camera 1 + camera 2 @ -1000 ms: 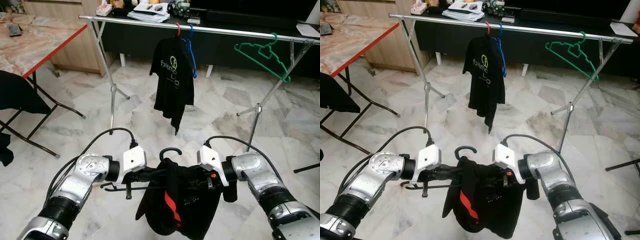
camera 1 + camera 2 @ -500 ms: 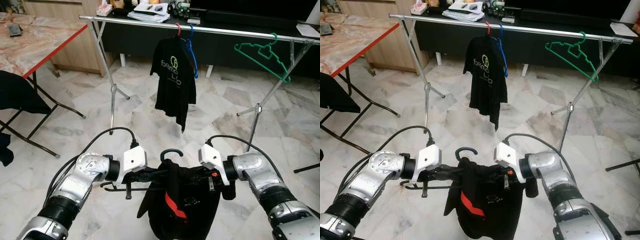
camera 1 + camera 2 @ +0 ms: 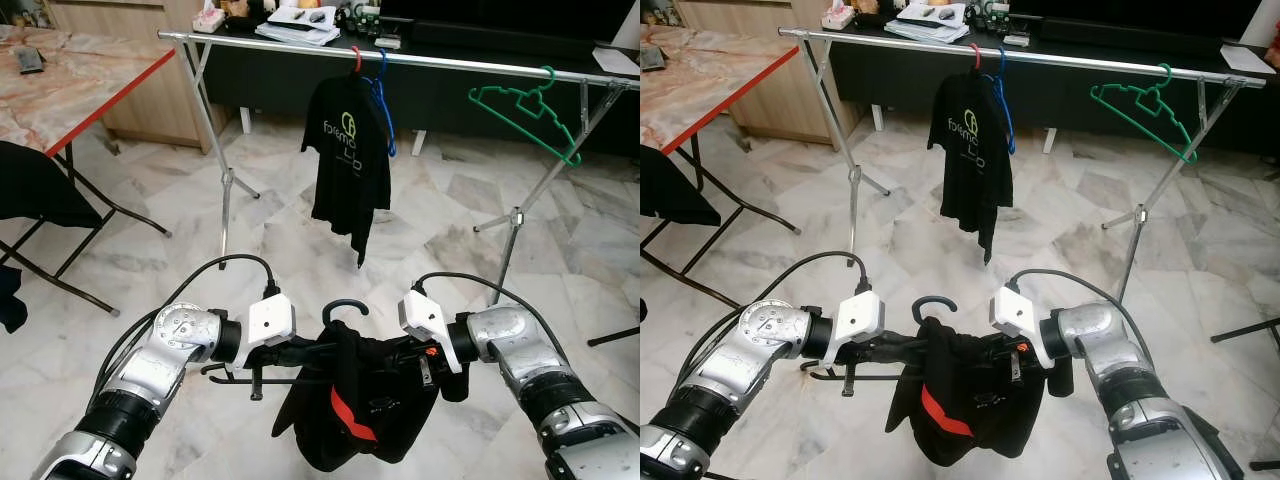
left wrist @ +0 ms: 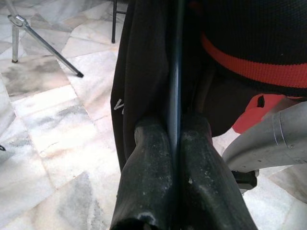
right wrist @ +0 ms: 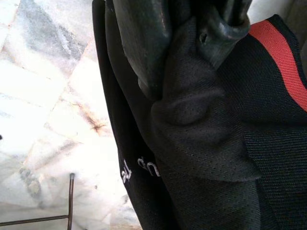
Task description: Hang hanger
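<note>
We hold a dark plastic hanger (image 3: 335,318) draped with a black garment with a red stripe (image 3: 355,410) low before our chest, its hook standing up between both arms. Our left pincer (image 4: 175,143) is clamped together on the hanger's thin bar, both black fingers pressed flat against it. Our right pincer (image 5: 184,33) is bunched into the garment's black mesh cloth; its fingers look pinched on the fabric and whatever lies under it, though we cannot tell exactly what.

Ahead of us runs a long silver metal clothes rail (image 3: 450,62) on splayed tripod legs (image 3: 228,180). Near its middle hangs a black T-shirt with a yellow-green logo (image 3: 345,160) on a red hanger, with a blue wire hanger (image 3: 385,105) just beside it. Well apart to the right, an empty green plastic hanger (image 3: 525,108) tilts on the rail. Between the blue one and the green one the rail is bare, and so is the stretch left of the T-shirt.

On our left stands a marble-patterned worktop with a red edge (image 3: 90,85), and a dark cloth (image 3: 35,185) is slung over its folding frame. Behind the rail sits a dark low cabinet (image 3: 290,80) with papers on it. White marble floor tiles (image 3: 270,235) lie open between us and the rail.
</note>
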Robot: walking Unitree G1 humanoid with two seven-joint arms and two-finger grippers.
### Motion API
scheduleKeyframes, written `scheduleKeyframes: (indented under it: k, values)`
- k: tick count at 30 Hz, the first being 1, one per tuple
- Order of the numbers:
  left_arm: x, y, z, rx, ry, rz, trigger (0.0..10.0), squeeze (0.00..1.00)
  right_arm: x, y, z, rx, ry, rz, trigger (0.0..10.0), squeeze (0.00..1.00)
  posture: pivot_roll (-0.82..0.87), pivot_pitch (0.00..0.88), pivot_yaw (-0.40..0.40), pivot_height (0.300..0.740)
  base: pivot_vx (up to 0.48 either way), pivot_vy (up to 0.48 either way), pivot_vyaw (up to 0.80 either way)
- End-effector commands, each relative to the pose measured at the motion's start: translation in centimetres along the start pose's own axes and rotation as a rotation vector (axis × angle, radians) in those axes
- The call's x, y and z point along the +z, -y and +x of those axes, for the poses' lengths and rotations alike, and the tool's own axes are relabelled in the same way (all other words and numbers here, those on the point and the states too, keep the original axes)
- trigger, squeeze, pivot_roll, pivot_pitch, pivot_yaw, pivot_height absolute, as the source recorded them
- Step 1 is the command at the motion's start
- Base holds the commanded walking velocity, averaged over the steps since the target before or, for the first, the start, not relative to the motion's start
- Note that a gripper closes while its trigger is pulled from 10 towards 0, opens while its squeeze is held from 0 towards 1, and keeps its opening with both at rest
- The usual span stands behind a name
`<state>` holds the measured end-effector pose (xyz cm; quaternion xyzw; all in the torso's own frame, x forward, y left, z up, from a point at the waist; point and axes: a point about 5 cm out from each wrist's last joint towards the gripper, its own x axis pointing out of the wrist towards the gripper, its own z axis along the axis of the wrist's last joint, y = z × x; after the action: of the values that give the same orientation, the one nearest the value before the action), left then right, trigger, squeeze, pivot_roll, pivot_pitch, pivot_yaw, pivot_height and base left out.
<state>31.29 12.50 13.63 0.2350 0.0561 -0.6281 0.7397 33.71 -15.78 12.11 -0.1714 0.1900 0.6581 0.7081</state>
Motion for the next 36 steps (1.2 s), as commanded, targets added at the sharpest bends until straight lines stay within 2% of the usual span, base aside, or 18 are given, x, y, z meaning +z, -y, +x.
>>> scheduleKeyframes:
  k: [1, 8, 9, 10, 11, 16, 22, 26, 31, 36]
  values:
    - [1.6, -0.7, 0.1, 0.007, 0.032, 0.066, 10.0, 0.00, 0.0, -0.4, 0.6, 0.060, 0.002, -0.002, 0.0, 0.00, -0.05, 0.161, -0.028, 0.740, 0.000, 0.000, 0.00]
    - [1.4, -0.5, 0.0, -0.017, 0.018, 0.061, 10.0, 0.00, -0.2, -0.5, 0.6, 0.068, -0.003, 0.006, 0.0, 0.00, -0.05, 0.165, -0.027, 0.740, 0.000, 0.000, 0.00]
    - [1.3, -0.5, -0.1, -0.026, 0.015, 0.056, 10.0, 0.51, -0.2, -0.5, 0.6, 0.069, -0.004, 0.007, 0.0, 0.00, -0.05, 0.166, -0.027, 0.740, 0.000, 0.000, 0.00]
    - [1.3, -0.5, -0.1, -0.026, 0.015, 0.056, 10.0, 0.51, -0.2, -0.5, 0.6, 0.069, -0.004, 0.007, 0.0, 0.00, -0.05, 0.166, -0.027, 0.740, 0.000, 0.000, 0.00]
    - [1.3, -0.4, -0.1, -0.033, 0.012, 0.051, 10.0, 1.00, -0.3, -0.5, 0.5, 0.070, -0.005, 0.008, 0.0, 0.00, -0.05, 0.166, -0.027, 0.740, 0.000, 0.000, 0.00]
    - [0.9, -0.1, -0.4, -0.062, -0.012, 0.036, 10.0, 1.00, -0.9, -0.8, 0.5, 0.070, -0.047, 0.013, 0.0, 0.00, -0.05, 0.160, -0.029, 0.740, 0.000, 0.000, 0.00]
    - [0.4, -0.3, -0.8, -0.042, -0.042, 0.044, 10.0, 1.00, -1.7, -1.0, 0.3, 0.070, -0.096, 0.015, 0.0, 0.00, -0.05, 0.153, -0.032, 0.740, 0.000, 0.000, 0.00]
    - [0.1, -0.5, -1.2, -0.023, -0.066, 0.041, 10.0, 1.00, -2.6, -1.4, 0.3, 0.085, -0.137, 0.022, 0.0, 0.00, -0.05, 0.149, -0.035, 0.740, 0.000, 0.000, 0.00]
    - [-1.0, -0.7, -2.2, 0.018, -0.142, 0.045, 10.0, 1.00, -4.8, -2.4, 0.0, 0.087, -0.236, 0.052, 0.0, 0.00, -0.05, 0.140, -0.037, 0.740, 0.000, 0.000, 0.00]
    - [-1.6, -1.1, -2.8, 0.078, -0.177, 0.052, 10.0, 1.00, -5.7, -2.7, -0.3, 0.063, -0.267, 0.071, 0.0, 0.00, -0.05, 0.131, -0.038, 0.740, 0.000, 0.000, 0.00]
